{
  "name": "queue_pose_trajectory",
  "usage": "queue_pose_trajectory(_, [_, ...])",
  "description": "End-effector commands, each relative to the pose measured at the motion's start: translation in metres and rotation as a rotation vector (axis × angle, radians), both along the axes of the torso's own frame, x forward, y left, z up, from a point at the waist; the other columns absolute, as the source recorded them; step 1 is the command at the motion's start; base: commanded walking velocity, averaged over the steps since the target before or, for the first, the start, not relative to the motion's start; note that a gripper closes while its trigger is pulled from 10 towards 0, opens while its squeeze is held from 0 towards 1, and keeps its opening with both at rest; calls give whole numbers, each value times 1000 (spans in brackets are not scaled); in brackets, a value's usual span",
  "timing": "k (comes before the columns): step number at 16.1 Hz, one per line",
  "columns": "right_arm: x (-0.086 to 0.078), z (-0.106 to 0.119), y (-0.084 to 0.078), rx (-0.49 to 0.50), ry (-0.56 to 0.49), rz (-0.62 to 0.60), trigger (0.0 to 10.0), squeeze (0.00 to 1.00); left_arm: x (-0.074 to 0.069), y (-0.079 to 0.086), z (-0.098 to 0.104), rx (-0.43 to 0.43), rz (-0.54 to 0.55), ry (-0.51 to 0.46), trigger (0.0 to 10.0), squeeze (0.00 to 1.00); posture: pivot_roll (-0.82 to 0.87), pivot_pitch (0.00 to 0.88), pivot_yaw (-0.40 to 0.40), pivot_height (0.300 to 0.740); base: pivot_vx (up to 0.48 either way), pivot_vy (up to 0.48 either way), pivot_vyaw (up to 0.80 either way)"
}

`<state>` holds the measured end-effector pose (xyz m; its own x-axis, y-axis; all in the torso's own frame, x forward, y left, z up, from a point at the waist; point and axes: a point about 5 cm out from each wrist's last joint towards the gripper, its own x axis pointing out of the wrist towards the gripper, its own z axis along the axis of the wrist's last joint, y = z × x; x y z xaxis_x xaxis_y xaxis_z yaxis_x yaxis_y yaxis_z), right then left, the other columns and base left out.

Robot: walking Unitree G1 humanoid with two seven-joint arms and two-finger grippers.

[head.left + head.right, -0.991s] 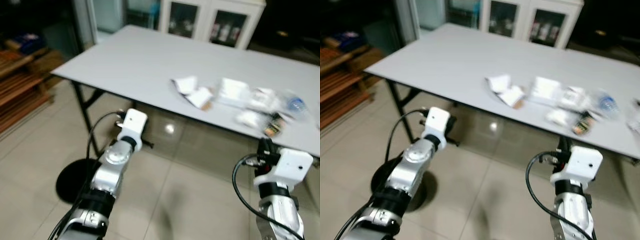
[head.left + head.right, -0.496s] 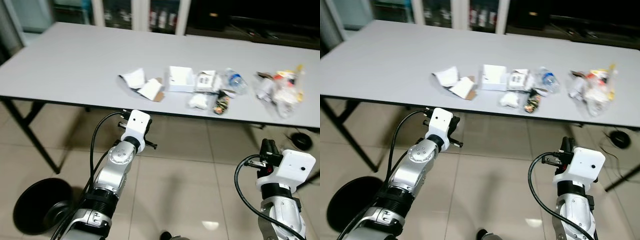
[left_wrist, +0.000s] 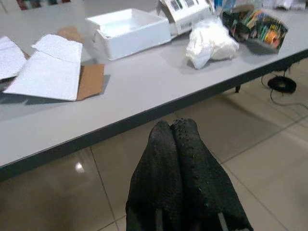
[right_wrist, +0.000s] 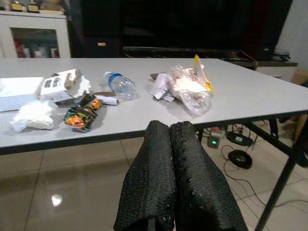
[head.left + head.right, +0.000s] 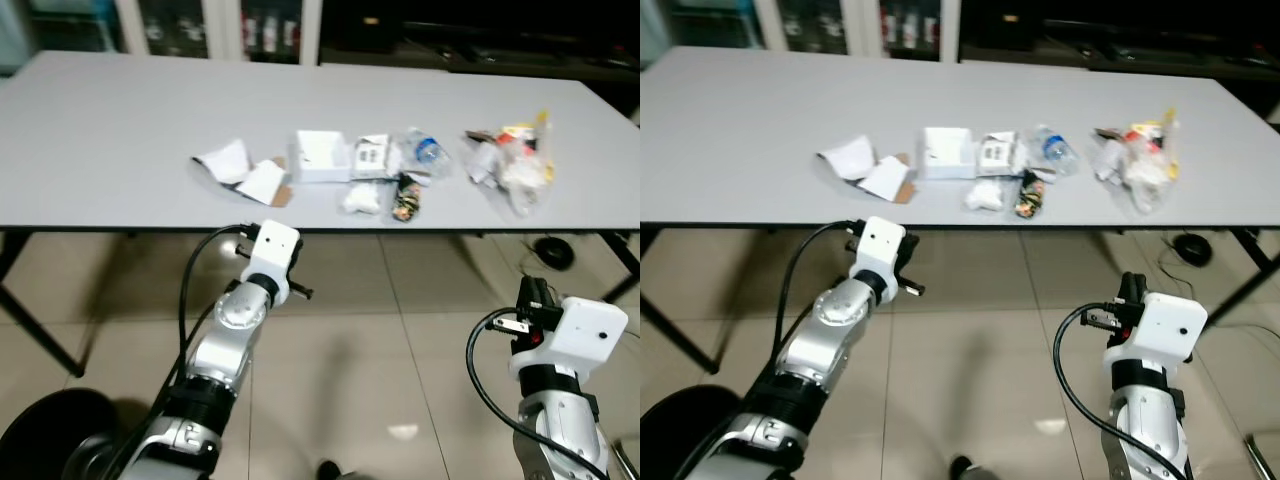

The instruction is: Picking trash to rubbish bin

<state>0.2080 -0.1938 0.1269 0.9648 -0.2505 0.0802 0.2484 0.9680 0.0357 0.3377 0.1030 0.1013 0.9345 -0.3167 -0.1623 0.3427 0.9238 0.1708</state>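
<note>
Grey worktop [image 5: 120, 120] ahead of you, tiled floor beneath. Trash strewn along its near half: torn card [image 5: 240, 172], white box [image 5: 320, 155], crumpled tissue [image 5: 361, 199], snack wrapper [image 5: 406, 197], plastic bottle [image 5: 424, 153], clear bag of scraps [image 5: 512, 170]. Rubbish bin [image 5: 45, 445] on floor at your far left. Left end effector [image 3: 179, 139] and right end effector [image 4: 168, 139] both pressed closed, empty, held short of the worktop edge. Approach step, nothing picked yet. Next: step closer, raise one arm, spread its fingers over a near piece.
</note>
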Motion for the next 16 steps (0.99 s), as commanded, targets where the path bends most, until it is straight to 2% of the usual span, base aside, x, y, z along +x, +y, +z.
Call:
queue_pose_trajectory(1, [0,0,-3,4,7,-13,10000,0,2,-5,3,-9,-12,-4,10000,0,115,50,-51,740,0,0,-800])
queue_pose_trajectory(7, [0,-2,-4,-4,14,-26,10000,0,1,-5,-2,-5,-23,11,10000,0,113,51,-50,740,0,0,-800])
queue_pose_trajectory(9, [-2,-6,-8,-15,30,-46,10000,0,-1,1,-9,29,-26,22,10000,0,113,51,-50,740,0,0,-800])
queue_pose_trajectory(12, [-2,-10,-10,-24,40,-47,10000,0,-8,4,-19,116,-63,29,10000,0,135,55,-74,740,0,0,-490])
queue_pose_trajectory(13, [2,-11,-8,-32,43,-27,10000,0,-14,0,-24,175,-126,28,10000,0,143,57,-83,740,0,0,0])
queue_pose_trajectory(16, [13,-16,-3,-42,47,10,10000,0,-24,-7,-36,245,-232,39,10000,0,152,60,-85,740,0,0,0])
